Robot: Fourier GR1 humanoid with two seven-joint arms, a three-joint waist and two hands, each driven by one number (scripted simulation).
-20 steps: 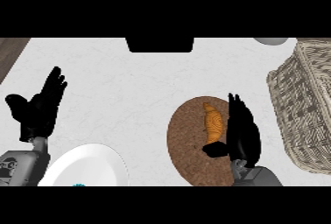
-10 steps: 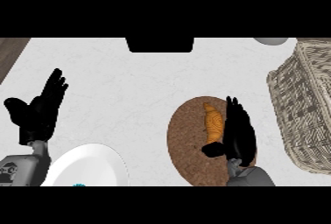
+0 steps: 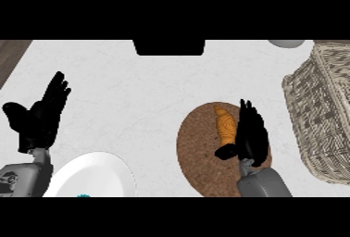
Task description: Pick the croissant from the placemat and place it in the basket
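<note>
Lately shifted inward: right hand point(image 3: 250, 136), a second ago off the croissant's right flank, now just beside the croissant point(image 3: 225, 124), overlapping its right edge. Fingers point(image 3: 246, 113) straight and pointing away along the pastry, thumb point(image 3: 226, 152) stuck out left below its near end. Nothing held yet; open, not curled round anything. Croissant itself nudged slightly away and turned a little, lying lengthwise on the round brown placemat point(image 3: 198, 157), in its upper middle. Probably the closing-in before a grasp, so the pick barely begun and the placing all still ahead.

Left hand point(image 3: 37, 118) resting open at the left, fingers up, well apart from the mat, much as before.

Basket point(image 3: 321, 104) to the right of the mat, its woven wall near the mat's right rim, running off the right edge of the view. Short way across, but likely needing a lift over the wall rather than a slide. Bare worktop point(image 3: 150, 97) between mat and left hand, and beyond the mat toward the far edge. White plate point(image 3: 96, 178) at lower left, clear of the route. Dark block point(image 3: 168, 47) at the far edge and a pale round thing point(image 3: 285, 43) at far right, both well apart from the croissant
</note>
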